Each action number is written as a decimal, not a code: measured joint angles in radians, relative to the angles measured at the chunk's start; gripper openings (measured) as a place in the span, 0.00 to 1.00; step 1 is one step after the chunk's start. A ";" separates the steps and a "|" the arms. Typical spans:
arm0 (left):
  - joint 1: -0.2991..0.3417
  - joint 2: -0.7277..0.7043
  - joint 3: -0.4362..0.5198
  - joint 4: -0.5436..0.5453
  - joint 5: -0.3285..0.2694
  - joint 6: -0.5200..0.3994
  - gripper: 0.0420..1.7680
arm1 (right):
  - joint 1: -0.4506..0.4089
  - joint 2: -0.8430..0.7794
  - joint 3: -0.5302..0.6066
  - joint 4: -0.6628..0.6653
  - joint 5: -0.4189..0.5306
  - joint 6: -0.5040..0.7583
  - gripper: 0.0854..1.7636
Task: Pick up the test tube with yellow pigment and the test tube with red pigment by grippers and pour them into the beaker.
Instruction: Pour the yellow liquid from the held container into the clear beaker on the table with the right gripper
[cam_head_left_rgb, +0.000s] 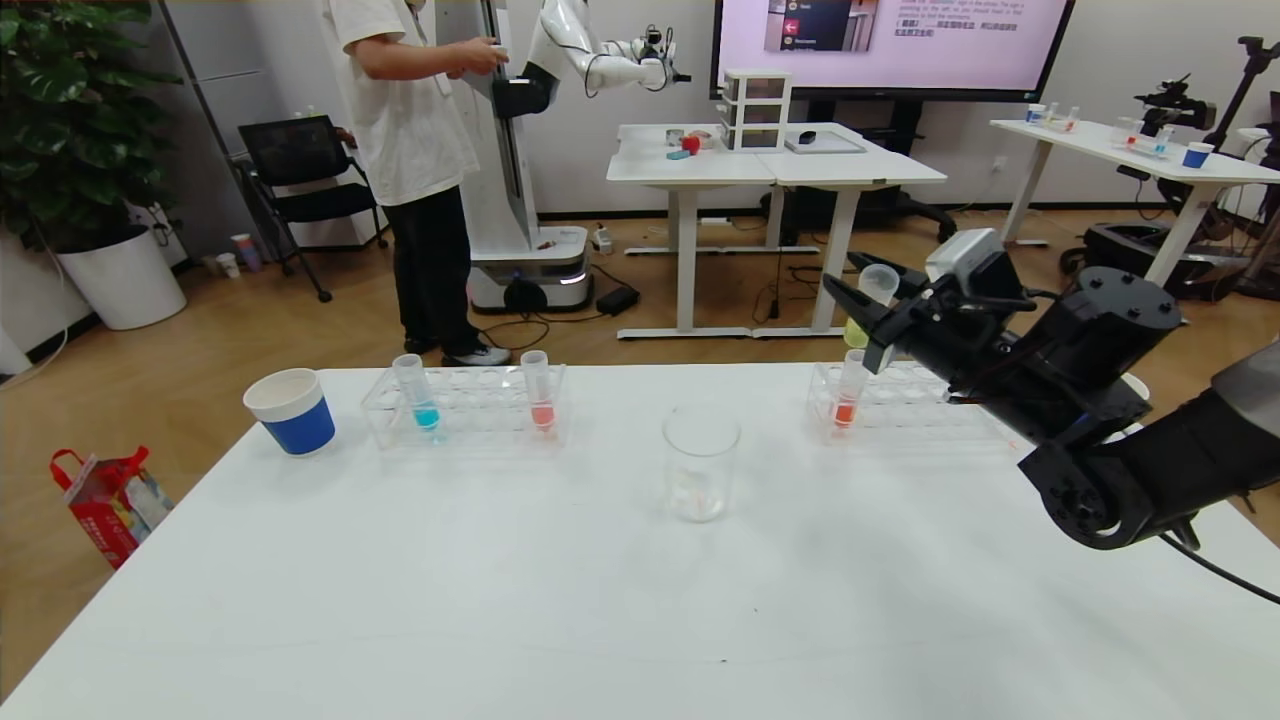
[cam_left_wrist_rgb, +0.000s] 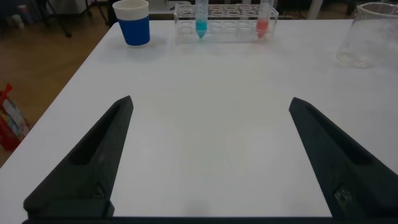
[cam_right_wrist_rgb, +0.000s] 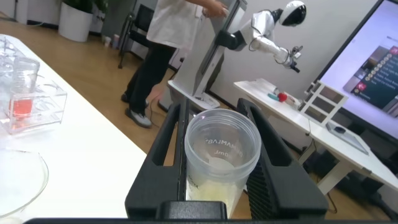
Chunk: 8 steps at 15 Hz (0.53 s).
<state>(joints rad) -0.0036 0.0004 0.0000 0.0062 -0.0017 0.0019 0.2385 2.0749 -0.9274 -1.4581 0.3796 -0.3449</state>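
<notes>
A white surface carries everything. The right pincer is raised above the far right rack, clamped on the test tube with yellow pigment, which stands upright between its fingers. Directly beneath the pincer, a test tube with red pigment sits in that rack. The beaker stands lower and toward the middle, well apart from it. The left pincer hovers low over bare surface, fingers spread wide, holding nothing.
</notes>
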 joint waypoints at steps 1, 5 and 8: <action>0.000 0.000 0.000 0.000 0.000 0.000 0.99 | 0.021 0.020 -0.003 -0.029 0.000 -0.030 0.27; 0.000 0.000 0.000 0.000 0.000 0.000 0.99 | 0.098 0.100 -0.040 -0.080 0.000 -0.129 0.27; 0.000 0.000 0.000 0.000 0.000 0.000 0.99 | 0.119 0.137 -0.062 -0.083 0.005 -0.211 0.27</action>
<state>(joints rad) -0.0036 0.0004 0.0000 0.0057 -0.0017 0.0017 0.3574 2.2119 -0.9896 -1.5409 0.3849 -0.5562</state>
